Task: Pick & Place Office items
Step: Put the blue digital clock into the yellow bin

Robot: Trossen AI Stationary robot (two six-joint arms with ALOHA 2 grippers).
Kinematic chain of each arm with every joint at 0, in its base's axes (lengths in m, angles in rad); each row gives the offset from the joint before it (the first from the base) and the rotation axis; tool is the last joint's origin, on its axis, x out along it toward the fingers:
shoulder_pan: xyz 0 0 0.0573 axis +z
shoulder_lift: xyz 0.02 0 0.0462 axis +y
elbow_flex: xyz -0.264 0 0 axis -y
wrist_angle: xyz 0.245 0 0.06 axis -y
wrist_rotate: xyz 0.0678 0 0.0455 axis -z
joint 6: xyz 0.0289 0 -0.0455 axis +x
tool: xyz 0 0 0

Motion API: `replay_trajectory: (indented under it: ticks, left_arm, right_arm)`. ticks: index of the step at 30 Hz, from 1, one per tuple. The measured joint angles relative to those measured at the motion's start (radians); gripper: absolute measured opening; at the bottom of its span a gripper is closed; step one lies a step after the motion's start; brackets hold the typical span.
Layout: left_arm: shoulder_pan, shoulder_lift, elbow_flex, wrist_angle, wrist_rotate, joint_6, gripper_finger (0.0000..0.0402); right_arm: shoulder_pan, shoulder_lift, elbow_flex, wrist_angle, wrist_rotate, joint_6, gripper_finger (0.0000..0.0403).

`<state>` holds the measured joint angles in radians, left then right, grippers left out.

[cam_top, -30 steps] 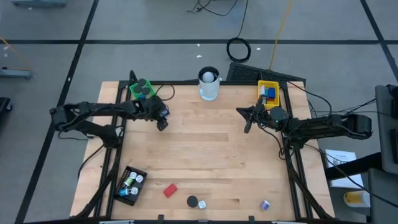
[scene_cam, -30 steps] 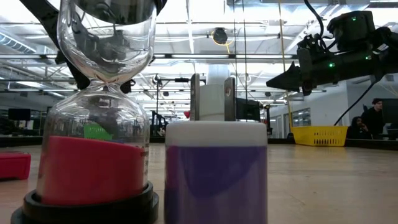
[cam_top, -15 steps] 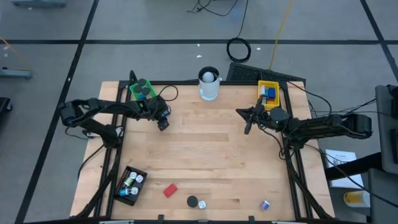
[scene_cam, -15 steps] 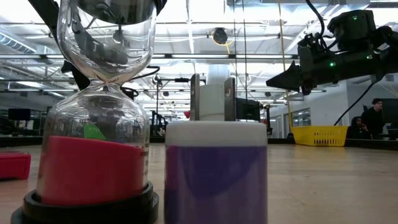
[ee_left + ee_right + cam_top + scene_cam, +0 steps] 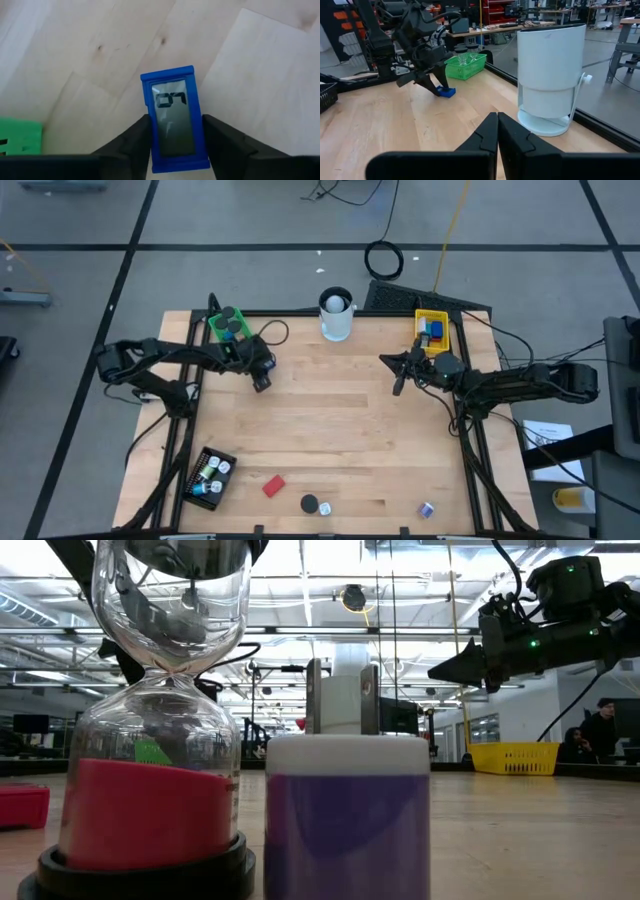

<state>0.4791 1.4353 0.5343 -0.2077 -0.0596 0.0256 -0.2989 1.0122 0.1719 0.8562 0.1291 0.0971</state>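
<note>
The one bit of writing I can make out is on the small blue timer (image 5: 174,120): its grey display shows two dark digits, which seen through the left wrist camera look like "07", though they may be upside down. Nothing else on the table or in the room behind carries text I can read.

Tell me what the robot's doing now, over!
Left gripper down at the table, jaws either side of a blue timer by the green tray. Right gripper shut, empty, waiting. Nothing blocking. Over.
</note>
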Motion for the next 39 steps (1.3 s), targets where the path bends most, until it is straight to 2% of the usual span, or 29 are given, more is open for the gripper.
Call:
replay_trajectory:
  ticks: [4, 13, 19, 24, 29, 32, 39]
  left_arm:
    - [-0.021, 0.001, 0.0, -0.002, -0.009, 0.023, 0.0148]
    - [-0.111, 0.006, 0.047, -0.007, -0.007, 0.019, 0.0164]
    - [-0.243, 0.022, 0.139, 0.157, 0.001, -0.017, 0.0151]
    - [-0.302, 0.134, 0.207, 0.356, 0.048, -0.12, 0.0155]
    - [-0.336, 0.328, 0.347, 0.393, 0.06, -0.165, 0.0155]
    - [-0.358, 0.43, 0.456, 0.4, 0.057, -0.091, 0.0156]
    - [-0.391, 0.611, 0.673, 0.322, 0.064, 0.266, 0.0156]
  right_arm:
    - [0.0, 0.0, 0.0, 0.0, 0.0, 0.003, 0.0001]
    - [0.0, 0.0, 0.0, 0.0, 0.0, 0.003, 0.0001]
    - [0.0, 0.0, 0.0, 0.0, 0.0, 0.003, 0.0001]
    - [0.0, 0.0, 0.0, 0.0, 0.0, 0.003, 0.0001]
    - [0.0, 0.0, 0.0, 0.0, 0.0, 0.003, 0.0001]
    - [0.0, 0.0, 0.0, 0.0, 0.0, 0.003, 0.0001]
    - [0.0, 0.0, 0.0, -0.001, 0.0, 0.003, 0.0001]
